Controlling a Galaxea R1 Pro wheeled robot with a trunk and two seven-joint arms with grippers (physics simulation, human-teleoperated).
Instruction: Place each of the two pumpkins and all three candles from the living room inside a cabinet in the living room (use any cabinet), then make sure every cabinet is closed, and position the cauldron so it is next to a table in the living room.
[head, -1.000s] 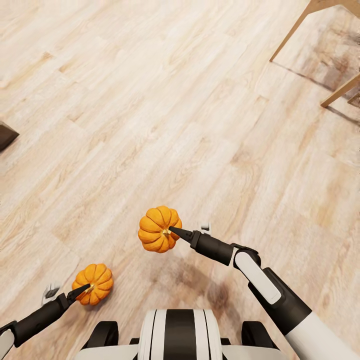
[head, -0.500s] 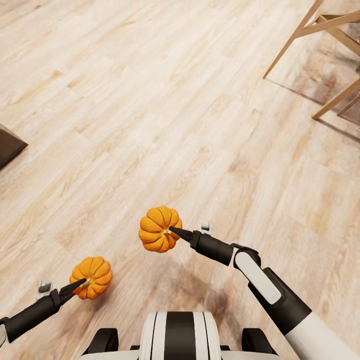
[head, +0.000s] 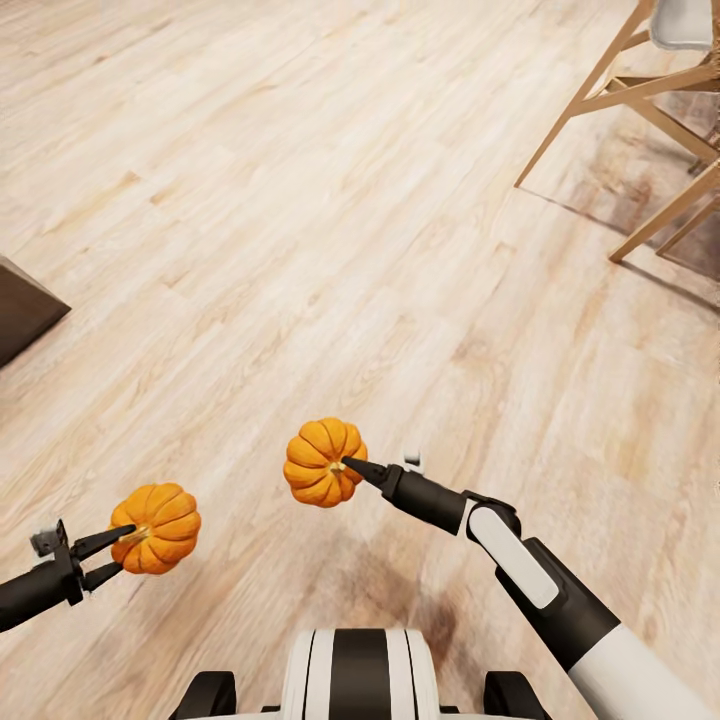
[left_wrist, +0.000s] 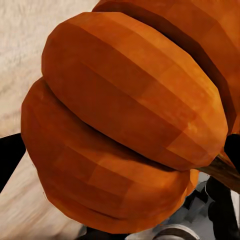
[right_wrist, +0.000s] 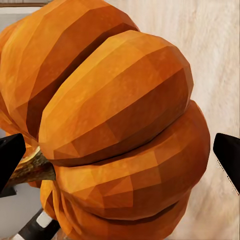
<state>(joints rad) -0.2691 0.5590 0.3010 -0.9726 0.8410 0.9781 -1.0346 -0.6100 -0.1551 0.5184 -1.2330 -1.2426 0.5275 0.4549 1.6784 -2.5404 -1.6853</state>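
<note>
Between each gripper's (head: 345, 464) (head: 128, 549) spread fingers a pumpkin (head: 322, 462) (head: 157, 527) is held by its body, liable to slip free if the base jolts.

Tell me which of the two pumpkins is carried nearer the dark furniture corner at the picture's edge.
The pumpkin in the left gripper; the other pumpkin, in the right gripper, sits nearer the middle.

No readable text, labels, brands, numbers or signs anywhere. Pumpkin skins are plain orange, floor planks are bare wood grain, robot arm shells are unmarked black and white.
</note>
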